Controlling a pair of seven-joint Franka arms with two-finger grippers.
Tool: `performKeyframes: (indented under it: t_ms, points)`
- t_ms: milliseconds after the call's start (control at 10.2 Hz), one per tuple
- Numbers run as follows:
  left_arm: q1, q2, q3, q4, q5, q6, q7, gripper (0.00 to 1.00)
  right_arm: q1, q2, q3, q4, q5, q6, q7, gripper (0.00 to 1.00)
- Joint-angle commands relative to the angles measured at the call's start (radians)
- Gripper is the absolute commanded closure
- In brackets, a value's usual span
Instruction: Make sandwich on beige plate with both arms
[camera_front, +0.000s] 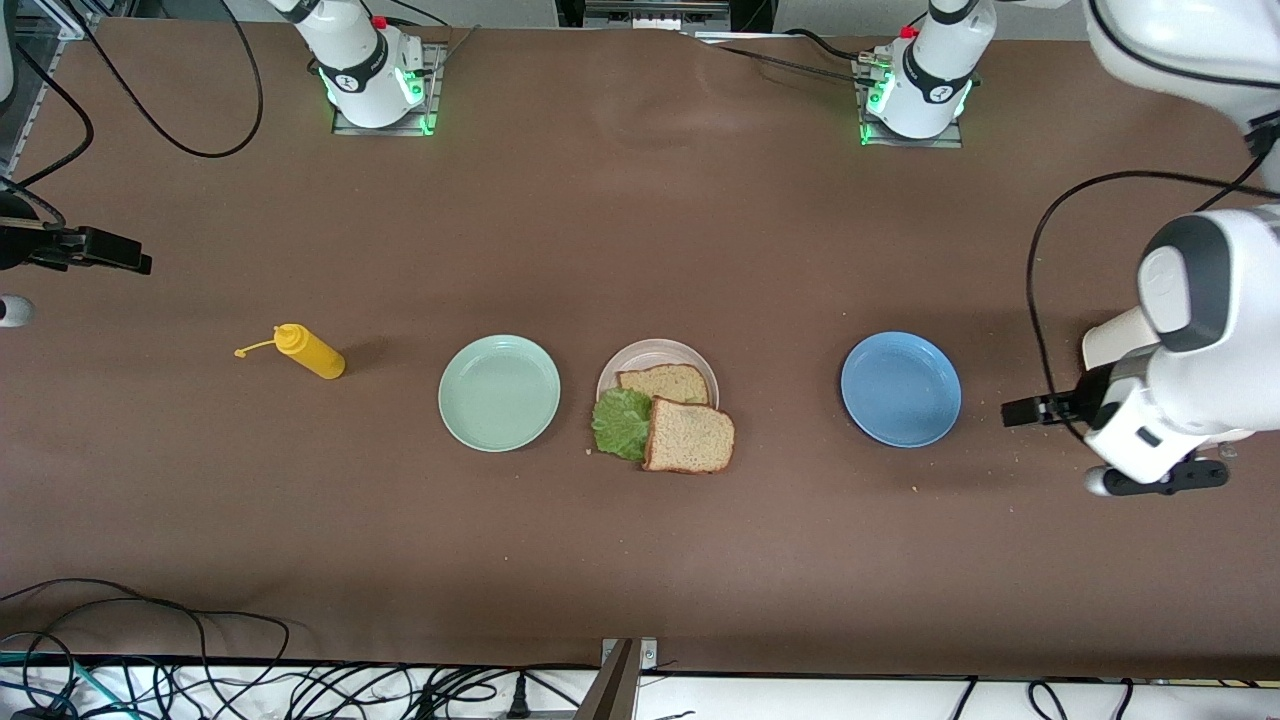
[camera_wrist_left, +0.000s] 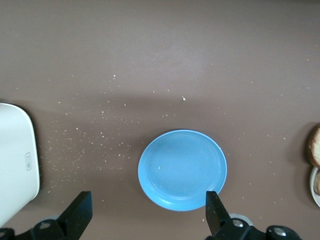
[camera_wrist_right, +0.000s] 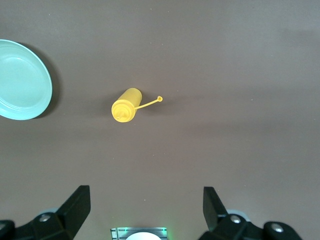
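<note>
The sandwich (camera_front: 665, 415) lies on the beige plate (camera_front: 655, 352), mid-counter between the mint plate (camera_front: 499, 392) and blue plate (camera_front: 900, 389); its nearer slice and lettuce overhang the rim. The left hand (camera_wrist_left: 147, 215) hangs released over the blue plate. The right hand (camera_wrist_right: 145, 210) hangs released over bare counter (camera_front: 640, 230) near a yellow bottle (camera_front: 312, 352).

Beige plate (camera_front: 640, 352) mid-desk: one bread slice (camera_front: 665, 383) on it; second slice (camera_front: 689, 436) and lettuce (camera_front: 620, 422) overhang its nearer rim.
</note>
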Motion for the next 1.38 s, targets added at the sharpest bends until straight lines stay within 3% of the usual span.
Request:
performKeyframes:
  t_ms: [0,591,787,1280]
  points:
    - [-0.003,-0.057,-0.01,0.011,0.037,-0.071,0.019,0.0,-0.001,-0.008,0.003,-0.007,0.006,0.006,0.021,0.0]
    - [-0.003,-0.172,-0.015,0.027,0.037,-0.139,0.056,0.0,-0.001,-0.008,0.003,-0.007,0.06,-0.003,0.05,0.0]
    - [0.003,-0.206,-0.007,0.011,0.06,-0.178,0.292,0.0,-0.001,-0.011,0.003,-0.009,0.049,-0.006,0.048,0.0]
    - [-0.002,-0.203,-0.009,0.014,0.118,-0.183,0.251,0.0,-0.001,-0.016,0.003,-0.015,0.048,-0.006,0.048,0.0]
